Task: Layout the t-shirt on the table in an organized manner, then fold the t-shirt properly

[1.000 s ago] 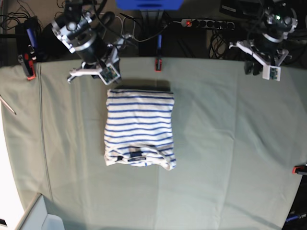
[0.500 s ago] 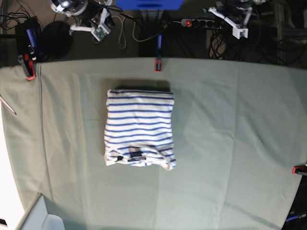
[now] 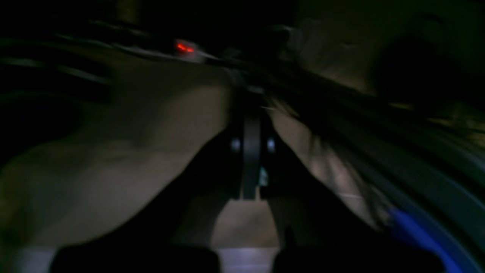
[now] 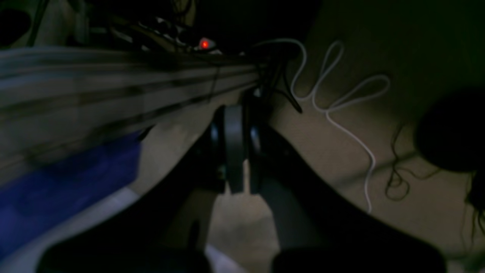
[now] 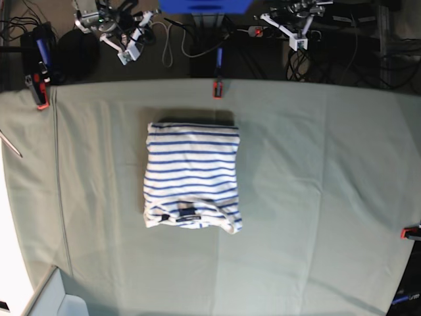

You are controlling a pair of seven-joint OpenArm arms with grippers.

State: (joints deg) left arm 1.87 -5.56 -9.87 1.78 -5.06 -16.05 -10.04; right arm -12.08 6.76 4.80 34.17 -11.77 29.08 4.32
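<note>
A striped t-shirt [image 5: 191,176] lies folded into a compact rectangle at centre-left of the base frame, flat on the pale green table [image 5: 316,197], its dark neck label facing the near edge and one lower-right corner curling slightly out of line. Judged from this layout, the fold looks essentially complete; doing the closing step well would mean keeping both arms off the cloth so the stack is not dragged, and at most squaring that loose corner.

Nothing lies on the open cloth around the shirt. A pale boxy corner [image 5: 56,299] intrudes at lower left, and a red clamp [image 5: 412,232] grips the table's right edge; both sit well apart from the garment.

Farther back, more red clamps [image 5: 216,87] pin the far edge at centre and upper left.

Beyond the table, both arms sit at the top of the frame among dark cables and a power strip with a red light [image 5: 257,31]. The right pincer [image 4: 235,151] is clenched on nothing, its pads pressed together in its wrist view above a looping white cable [image 4: 333,102]. The left pincer [image 3: 251,159] is likewise clenched and empty, though its wrist view is dark and blurred. Neither is near the shirt.
</note>
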